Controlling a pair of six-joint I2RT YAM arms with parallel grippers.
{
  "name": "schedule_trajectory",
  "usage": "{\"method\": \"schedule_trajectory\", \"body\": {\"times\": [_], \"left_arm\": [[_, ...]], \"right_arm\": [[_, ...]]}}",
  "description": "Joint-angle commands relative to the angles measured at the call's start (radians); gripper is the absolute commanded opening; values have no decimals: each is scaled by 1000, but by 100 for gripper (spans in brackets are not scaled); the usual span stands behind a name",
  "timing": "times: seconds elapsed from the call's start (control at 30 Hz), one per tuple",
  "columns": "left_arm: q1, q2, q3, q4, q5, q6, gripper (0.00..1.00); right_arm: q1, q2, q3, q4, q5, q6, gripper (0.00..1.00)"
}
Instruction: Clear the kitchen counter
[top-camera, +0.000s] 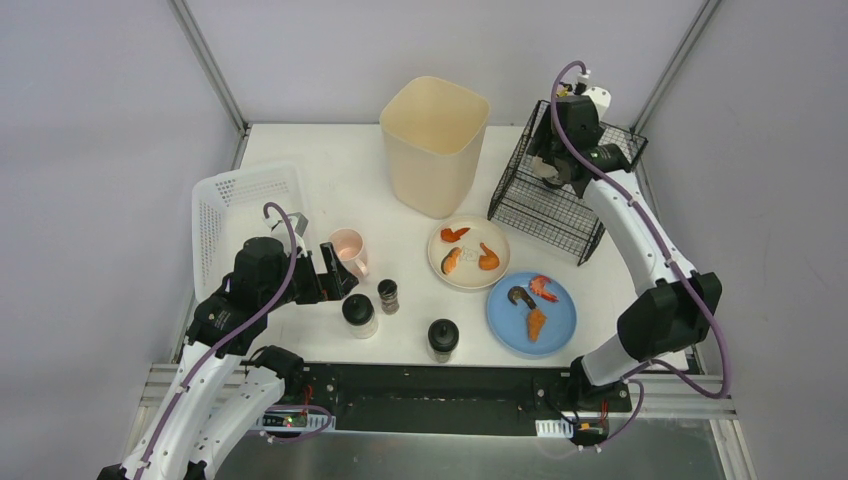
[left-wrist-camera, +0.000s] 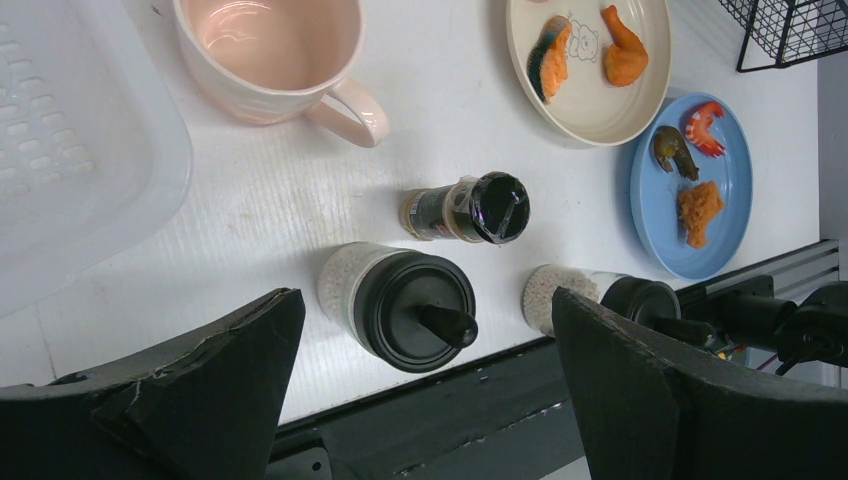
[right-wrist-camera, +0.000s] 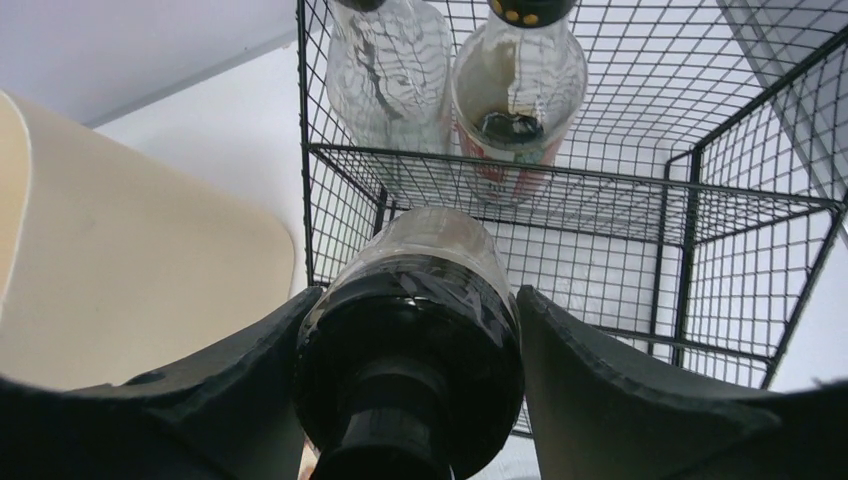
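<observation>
Left gripper (left-wrist-camera: 425, 300) spread wide over kitchen counter surface (left-wrist-camera: 250, 200), right gripper (right-wrist-camera: 410, 345) pinched dark-capped jar (right-wrist-camera: 415, 255) at wire rack (right-wrist-camera: 640, 190)

Plain white surface (top-camera: 330, 180); cream bin (top-camera: 433, 150), unpatterned; white basket (top-camera: 250, 185), left of the bin, pierced with rows of small slots; black wire rack (top-camera: 540, 210), right of the bin, square grid mesh; pale pink mug (top-camera: 349, 250), front-left of the bin; cream plate (top-camera: 470, 281), in front of the bin, with a small line-drawn bear, carrying orange pieces (top-camera: 488, 258), one edged dark grey; sky-blue plate (top-camera: 560, 318), front-right of the bin, carrying a red-and-white striped shrimp (top-camera: 543, 287), a dark olive piece (top-camera: 520, 296) and a golden-brown piece (top-camera: 537, 322); three jars (top-camera: 360, 313), in front of the bin, black caps, clear bodies, two with whitish contents, the smallest dark-filled; clear bottle (right-wrist-camera: 410, 320), right of the bin at the rack, black cap.
</observation>
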Motion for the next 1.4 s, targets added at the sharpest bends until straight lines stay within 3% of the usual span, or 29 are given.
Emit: {"method": "schedule_trajectory", "body": {"times": [0.0,0.77,1.07,1.37], "left_arm": [[9,-1,4,3,11,-4,100],[9,-1,4,4,9,-3,100],[9,-4,4,3,9,-4,100],[9,-5,5,3,7,-3,100]], "right_arm": [[-8,26,47,163,39,14,19],[-37,257,82,179,-27,114,21],[-38,303,68,169,-20,132,35],[-37,337,37,170,-31,137,61]]}}
